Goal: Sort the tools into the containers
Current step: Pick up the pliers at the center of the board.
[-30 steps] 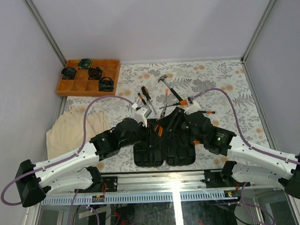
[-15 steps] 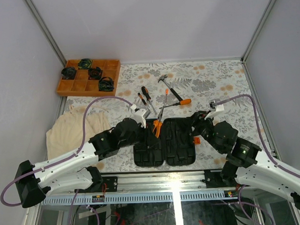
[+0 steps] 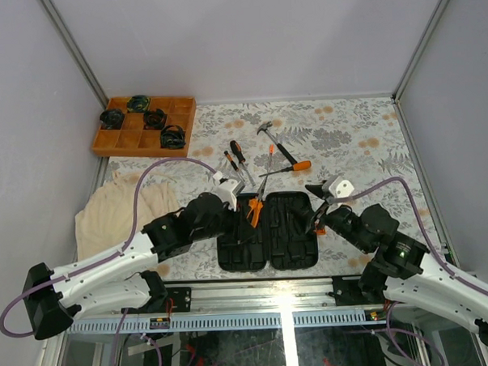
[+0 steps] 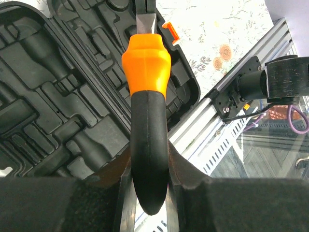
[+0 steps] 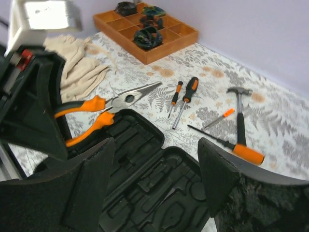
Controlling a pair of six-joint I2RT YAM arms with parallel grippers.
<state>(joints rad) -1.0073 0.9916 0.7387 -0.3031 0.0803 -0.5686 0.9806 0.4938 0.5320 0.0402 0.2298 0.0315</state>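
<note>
1. The left gripper (image 4: 147, 193) is clamped on both handles of the orange-and-black, steel-nosed pliers (image 4: 146, 96). The handles sit squarely between its fingers.
2. The pliers are at the far edge of the black moulded-plastic hinged tool case (image 3: 263, 249), which lies open and flat. Their handles are over the case and their nose reaches past that edge, above the floral cloth (image 3: 347, 138). Whether they touch the rim I cannot tell.
3. The step in hand is probably seating the pliers in their recess. Draw them toward the case's near side until the whole tool is over the slots, then turn the wrist to line them up with the matching hollow.
4. Lower them flat and slowly. The handles may catch on a rib.
5. Let go only once both handles lie down in the recess.
6. The right gripper (image 5: 157, 145) has its jaws wide apart and empty above the case's right half. It is best kept out of the left arm's path.
7. Beyond the case's far edge a steel-headed hammer (image 5: 240, 113) and several screwdrivers (image 5: 192, 86) are yet to be sorted.
</note>
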